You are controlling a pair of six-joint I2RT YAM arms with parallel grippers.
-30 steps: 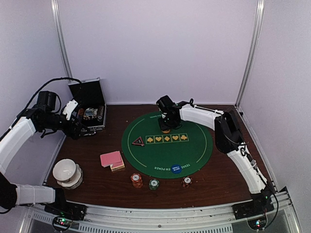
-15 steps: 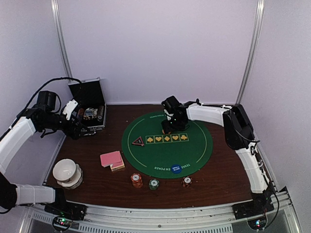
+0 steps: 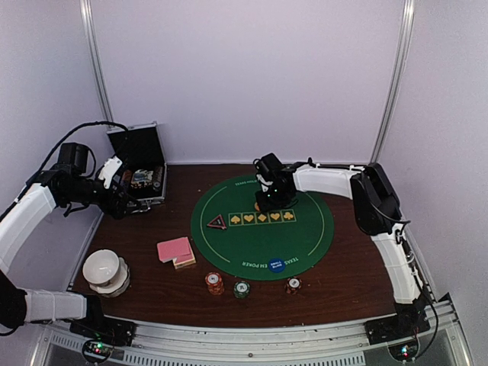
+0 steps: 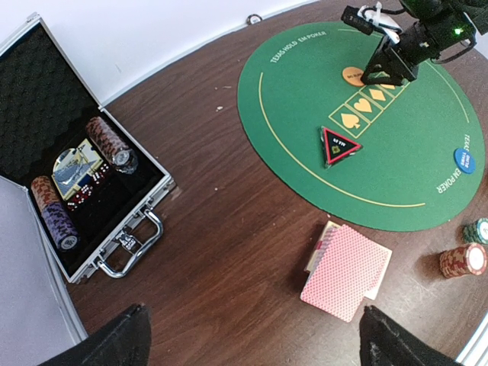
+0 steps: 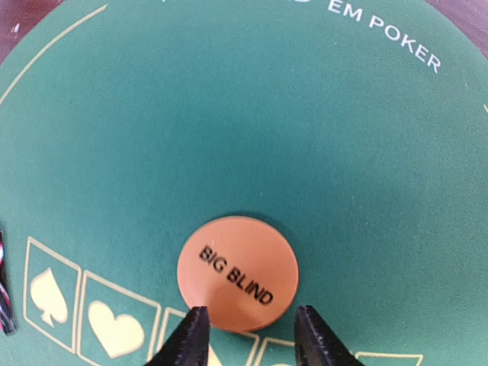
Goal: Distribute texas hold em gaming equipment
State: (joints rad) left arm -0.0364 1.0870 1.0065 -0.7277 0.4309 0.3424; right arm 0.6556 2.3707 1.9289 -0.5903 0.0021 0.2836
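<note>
I see the orange BIG BLIND disc (image 5: 238,273) lying flat on the green mat (image 5: 343,152), toward its 12 o'clock. The right fingers (image 5: 194,339) stand apart astride its near edge, and the left fingers (image 4: 114,343) are spread wide.

Three standing chip stacks (image 3: 214,283), two button discs (image 5: 237,272), one card pile (image 3: 174,249).

From above, the right hand (image 3: 269,200) covers the orange disc (image 5: 237,273), so we cannot tell there whether they touch. At the wrist, the disc's near rim shows between its fingertips. Of the left hand (image 4: 255,351) we see only two dark fingers (image 4: 114,343), cut by the bottom edge. The green chip stack (image 4: 479,230) is cut by the right edge. The card (image 4: 75,169) in the case (image 4: 145,221) is too small for us to read.
</note>
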